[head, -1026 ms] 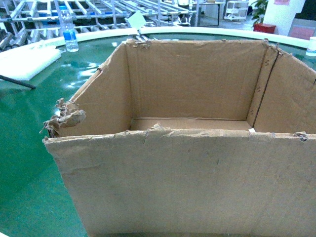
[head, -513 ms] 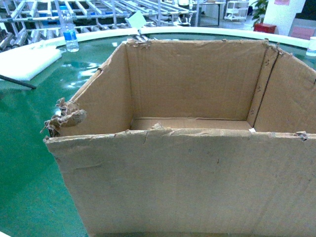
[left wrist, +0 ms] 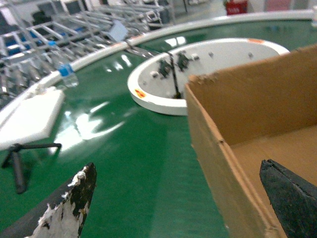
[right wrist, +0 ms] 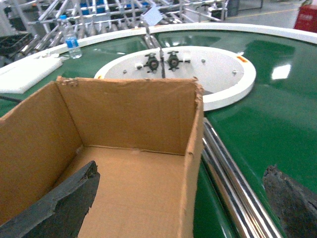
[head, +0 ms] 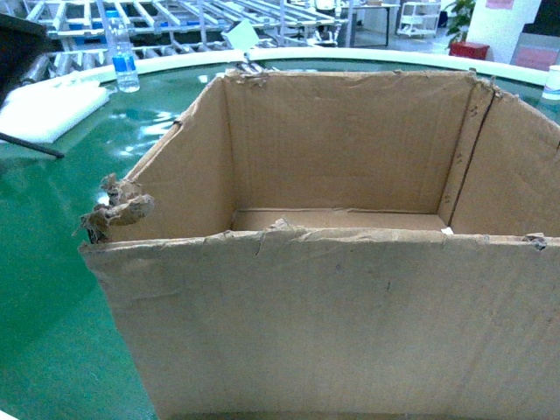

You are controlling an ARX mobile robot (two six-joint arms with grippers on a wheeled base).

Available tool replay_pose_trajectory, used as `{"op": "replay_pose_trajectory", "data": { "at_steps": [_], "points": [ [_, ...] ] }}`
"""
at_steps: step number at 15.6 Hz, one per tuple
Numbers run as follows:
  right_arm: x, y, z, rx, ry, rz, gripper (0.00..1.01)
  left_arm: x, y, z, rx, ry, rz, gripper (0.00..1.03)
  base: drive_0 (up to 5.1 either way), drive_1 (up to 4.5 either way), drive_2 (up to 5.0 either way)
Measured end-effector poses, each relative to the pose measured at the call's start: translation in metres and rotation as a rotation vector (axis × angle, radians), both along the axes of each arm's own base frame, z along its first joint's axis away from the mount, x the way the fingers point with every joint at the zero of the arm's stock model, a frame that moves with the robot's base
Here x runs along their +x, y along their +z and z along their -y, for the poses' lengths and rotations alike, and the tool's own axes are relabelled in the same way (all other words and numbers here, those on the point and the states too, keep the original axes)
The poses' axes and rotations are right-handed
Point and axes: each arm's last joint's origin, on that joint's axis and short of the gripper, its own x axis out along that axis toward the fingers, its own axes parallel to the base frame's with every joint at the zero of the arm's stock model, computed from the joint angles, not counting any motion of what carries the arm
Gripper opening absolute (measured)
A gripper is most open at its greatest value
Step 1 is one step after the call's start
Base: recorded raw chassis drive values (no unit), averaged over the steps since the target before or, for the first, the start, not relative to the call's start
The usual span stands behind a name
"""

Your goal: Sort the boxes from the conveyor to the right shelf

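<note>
One of the boxes (head: 332, 289), big, brown and open-topped with a ragged rim and a shredded left corner, stands on the green conveyor (head: 52, 262) and fills the head view. My left gripper (left wrist: 177, 168) is open and straddles the box's left wall (left wrist: 213, 163): one finger over the belt, the other inside the box. Open as well, my right gripper (right wrist: 181, 168) straddles the box's right wall (right wrist: 194, 148), with one finger inside and one over the belt. Neither touches the cardboard. The right shelf is out of view.
A water bottle (head: 122, 57) and a white foam slab (head: 48, 109) lie on the belt at far left, with a black rod (head: 31, 144) beside them. A white round hub (right wrist: 218, 69) sits behind the box. Shiny steel rails (right wrist: 237, 193) run along its right wall. Metal racks (head: 175, 17) stand beyond.
A dark shape has come into the top left corner of the head view. The box has barely shifted.
</note>
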Motion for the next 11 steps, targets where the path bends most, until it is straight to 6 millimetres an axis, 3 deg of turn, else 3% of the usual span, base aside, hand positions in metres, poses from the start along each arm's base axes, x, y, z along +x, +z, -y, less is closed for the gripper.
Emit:
{"op": "replay_pose_trajectory", "data": {
  "at_steps": [2,4,6,8,11],
  "points": [
    [0.033,0.026,-0.014,-0.025,0.075,-0.01,0.98,0.029,0.011,0.021,-0.042,-0.045,-0.024,0.98,0.0,0.0,0.0],
    [0.055,0.032,-0.023,-0.065,0.133,-0.112,0.98,0.048,0.016,0.027,-0.074,0.033,-0.074,0.98,0.0,0.0,0.0],
    [0.075,0.013,-0.027,-0.132,0.162,-0.254,0.98,0.055,0.002,0.036,-0.082,0.049,-0.161,0.98,0.0,0.0,0.0],
    [0.096,-0.016,-0.018,-0.151,0.131,-0.372,0.98,0.063,-0.005,0.043,-0.096,0.043,-0.203,0.98,0.0,0.0,0.0],
    [0.111,-0.034,-0.008,-0.148,0.115,-0.46,0.98,0.068,-0.005,0.048,-0.097,0.042,-0.195,0.98,0.0,0.0,0.0]
  ]
}}
